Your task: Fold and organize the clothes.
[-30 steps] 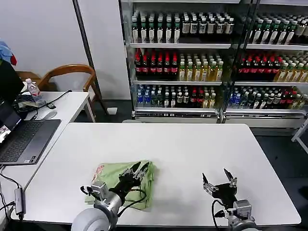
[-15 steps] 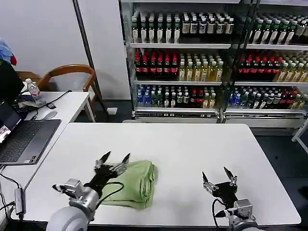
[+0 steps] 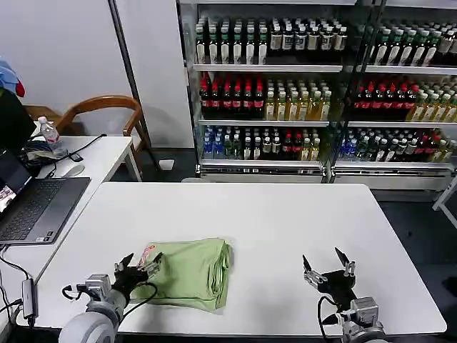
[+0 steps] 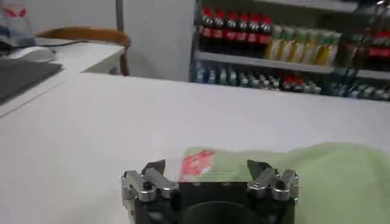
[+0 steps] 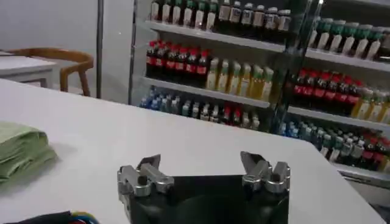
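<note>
Shirt point(image 3: 187, 271), light green and folded into a bundle, lies on the white tabletop point(image 3: 285, 221) in the lower left of the head view (a bit of red and white print peeks out at its left corner). The left pincer point(image 3: 137, 266) sits just at that left edge, its fingers spread wide and holding nothing. Far over in the lower right, well apart from the shirt, the right pincer point(image 3: 328, 266) is low over the bare tabletop, spread too.
</note>
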`<state>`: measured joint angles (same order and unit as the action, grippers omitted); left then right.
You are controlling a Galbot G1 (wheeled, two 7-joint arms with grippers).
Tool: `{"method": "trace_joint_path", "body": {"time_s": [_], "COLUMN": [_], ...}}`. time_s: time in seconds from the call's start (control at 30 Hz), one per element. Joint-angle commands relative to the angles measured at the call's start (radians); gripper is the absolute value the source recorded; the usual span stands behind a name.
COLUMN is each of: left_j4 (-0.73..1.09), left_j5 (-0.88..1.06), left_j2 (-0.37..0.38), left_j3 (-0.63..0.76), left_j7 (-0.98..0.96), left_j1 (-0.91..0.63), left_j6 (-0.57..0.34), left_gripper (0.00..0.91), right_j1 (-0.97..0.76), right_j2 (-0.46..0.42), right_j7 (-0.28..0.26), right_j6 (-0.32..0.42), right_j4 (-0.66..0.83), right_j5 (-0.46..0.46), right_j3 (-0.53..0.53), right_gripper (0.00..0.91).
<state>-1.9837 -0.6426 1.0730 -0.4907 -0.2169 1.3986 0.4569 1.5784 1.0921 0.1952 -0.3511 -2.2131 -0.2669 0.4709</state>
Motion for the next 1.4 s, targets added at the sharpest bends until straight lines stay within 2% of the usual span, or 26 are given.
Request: {"method": "trace_joint_path", "body": {"time_s": [0.03, 0.4, 0.43, 0.47, 0.5, 0.73, 1.2, 1.27, 1.4], "left_j4": [0.088, 0.064, 0.068, 0.069, 0.071, 0.076, 0.042, 0.021, -0.074], "left_j5": [-0.041, -0.038, -0.039, -0.040, -0.042, -0.043, -0.044, -0.043, -0.113], "left_j2": [-0.008, 0.021, 0.022, 0.024, 0.026, 0.043, 0.027, 0.015, -0.024], "left_j3": [-0.038, 0.032, 0.038, 0.043, 0.045, 0.066, 0.048, 0.023, -0.100], "left_j7": [0.006, 0.004, 0.005, 0.003, 0.001, 0.000, 0.025, 0.017, 0.013], "left_j1": [0.009, 0.032, 0.030, 0.030, 0.031, 0.028, 0.023, 0.017, 0.008], "left_j6": [-0.048, -0.075, -0.076, -0.080, -0.082, -0.089, -0.100, -0.079, 0.024], "left_gripper": [0.907, 0.907, 0.675, 0.312, 0.050, 0.050, 0.050, 0.050, 0.040], "right_j1": [0.002, -0.014, -0.015, -0.014, -0.013, -0.010, -0.013, -0.013, -0.012], "right_j2": [0.004, 0.006, 0.007, 0.007, 0.007, 0.001, 0.009, 0.007, -0.001], "right_j7": [0.000, 0.002, 0.001, 0.001, 0.001, 0.000, -0.001, -0.001, -0.001], "right_j6": [-0.003, -0.015, -0.015, -0.015, -0.015, -0.013, -0.011, -0.012, -0.013], "right_j4": [-0.009, -0.020, -0.017, -0.017, -0.017, -0.019, -0.009, -0.009, -0.008], "right_j5": [0.001, 0.000, 0.000, 0.001, 0.001, 0.000, 0.001, 0.001, 0.001], "right_j3": [-0.001, -0.014, -0.016, -0.017, -0.016, -0.005, -0.011, -0.012, -0.012], "right_gripper": [0.907, 0.907, 0.907, 0.907, 0.907, 0.907, 0.907, 0.907, 0.907]}}
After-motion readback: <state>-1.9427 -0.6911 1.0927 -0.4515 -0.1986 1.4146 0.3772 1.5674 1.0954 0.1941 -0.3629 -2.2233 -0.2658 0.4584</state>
